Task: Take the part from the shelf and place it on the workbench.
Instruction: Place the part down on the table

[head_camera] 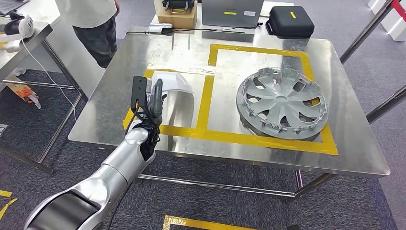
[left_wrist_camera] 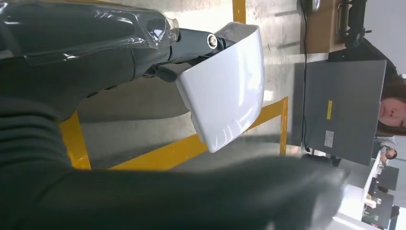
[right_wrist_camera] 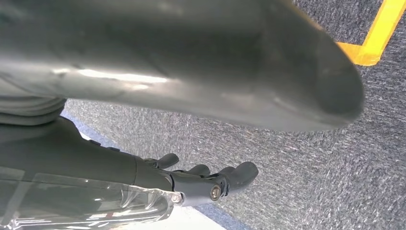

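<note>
The white curved part (head_camera: 178, 84) is held in my left hand above the steel workbench (head_camera: 119, 72), over the left yellow-taped box. My left hand (head_camera: 152, 103) is upright at its left side, fingers stretched out. In the left wrist view the fingers (left_wrist_camera: 191, 40) touch the part's (left_wrist_camera: 225, 86) near edge, while the blurred thumb (left_wrist_camera: 215, 191) lies close under it. My right hand (right_wrist_camera: 210, 179) hangs over grey carpet, fingers loosely extended and holding nothing.
A silver wheel cover (head_camera: 282, 103) lies in the right taped box. A cardboard box (head_camera: 179, 17), a grey case (head_camera: 232, 12) and a black case (head_camera: 290, 21) line the far edge. A person (head_camera: 95, 24) stands at the far left corner, beside another table (head_camera: 19, 52).
</note>
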`<state>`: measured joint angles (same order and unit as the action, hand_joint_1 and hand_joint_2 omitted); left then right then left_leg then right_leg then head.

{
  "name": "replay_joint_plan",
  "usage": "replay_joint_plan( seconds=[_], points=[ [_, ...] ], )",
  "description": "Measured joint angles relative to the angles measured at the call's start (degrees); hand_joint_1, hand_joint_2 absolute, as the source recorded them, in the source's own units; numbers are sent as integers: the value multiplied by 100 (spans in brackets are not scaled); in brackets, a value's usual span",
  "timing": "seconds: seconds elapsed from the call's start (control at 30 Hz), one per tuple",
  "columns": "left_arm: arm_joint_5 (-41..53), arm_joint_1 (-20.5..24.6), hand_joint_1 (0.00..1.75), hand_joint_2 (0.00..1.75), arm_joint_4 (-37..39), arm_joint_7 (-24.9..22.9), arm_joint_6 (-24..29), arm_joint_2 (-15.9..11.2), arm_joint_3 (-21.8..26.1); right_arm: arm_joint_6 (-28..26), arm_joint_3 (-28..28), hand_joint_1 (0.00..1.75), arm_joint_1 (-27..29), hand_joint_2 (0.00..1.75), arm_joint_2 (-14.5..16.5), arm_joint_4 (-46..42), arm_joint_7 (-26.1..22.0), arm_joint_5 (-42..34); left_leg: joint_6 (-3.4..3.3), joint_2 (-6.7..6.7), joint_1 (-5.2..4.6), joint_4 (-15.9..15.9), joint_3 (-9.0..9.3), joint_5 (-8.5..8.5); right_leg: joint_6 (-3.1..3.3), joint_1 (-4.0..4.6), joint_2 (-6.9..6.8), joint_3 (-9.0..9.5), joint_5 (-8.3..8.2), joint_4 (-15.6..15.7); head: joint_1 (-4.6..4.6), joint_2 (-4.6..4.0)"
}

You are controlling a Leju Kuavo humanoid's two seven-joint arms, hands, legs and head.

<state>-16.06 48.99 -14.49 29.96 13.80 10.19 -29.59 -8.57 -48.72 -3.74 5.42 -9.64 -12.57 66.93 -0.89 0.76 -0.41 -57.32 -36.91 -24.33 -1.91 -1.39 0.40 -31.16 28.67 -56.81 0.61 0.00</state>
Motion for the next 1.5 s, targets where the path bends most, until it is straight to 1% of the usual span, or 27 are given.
replay_joint_plan(
  seconds=[0.2,0.33,0.47,0.67,0.93,1.37,1.43,1.5],
  points=[
    [118,1,0,0,-27,217,-232,97,55,10,-1,0,-1,0,0,0,0,2,0,0,0,0,0,0,0,0,0,1,0,0,0,0],
    [459,20,0,0,-48,166,22,184,9,20,-7,0,0,0,0,0,0,1,0,0,-1,0,0,0,0,0,0,1,0,0,0,0],
    [845,37,0,0,-48,59,325,227,-164,44,-19,0,0,0,0,0,1,0,0,0,0,0,1,0,0,0,0,0,0,0,1,0],
    [1078,102,0,0,-62,10,359,315,-379,79,-22,0,1,0,2,0,2,2,0,0,0,0,1,0,0,0,0,1,0,0,1,0],
    [1079,123,0,0,-92,-157,426,361,-380,92,-22,0,-2,0,4,0,22,33,0,0,0,0,1,0,0,0,0,2,0,0,1,0],
    [1105,120,0,0,-91,-180,436,356,-363,133,-22,0,-3,0,4,0,70,90,0,0,0,0,1,0,0,0,0,3,0,0,0,0],
    [1180,120,0,0,-90,-235,542,356,-365,140,-22,0,-3,0,4,0,69,90,0,0,0,0,1,0,0,0,0,3,0,0,0,0],
    [1387,121,0,0,-90,-359,831,353,-387,143,-22,0,-1,0,4,0,69,92,0,0,0,0,1,0,0,0,0,3,0,0,1,0]
  ],
)
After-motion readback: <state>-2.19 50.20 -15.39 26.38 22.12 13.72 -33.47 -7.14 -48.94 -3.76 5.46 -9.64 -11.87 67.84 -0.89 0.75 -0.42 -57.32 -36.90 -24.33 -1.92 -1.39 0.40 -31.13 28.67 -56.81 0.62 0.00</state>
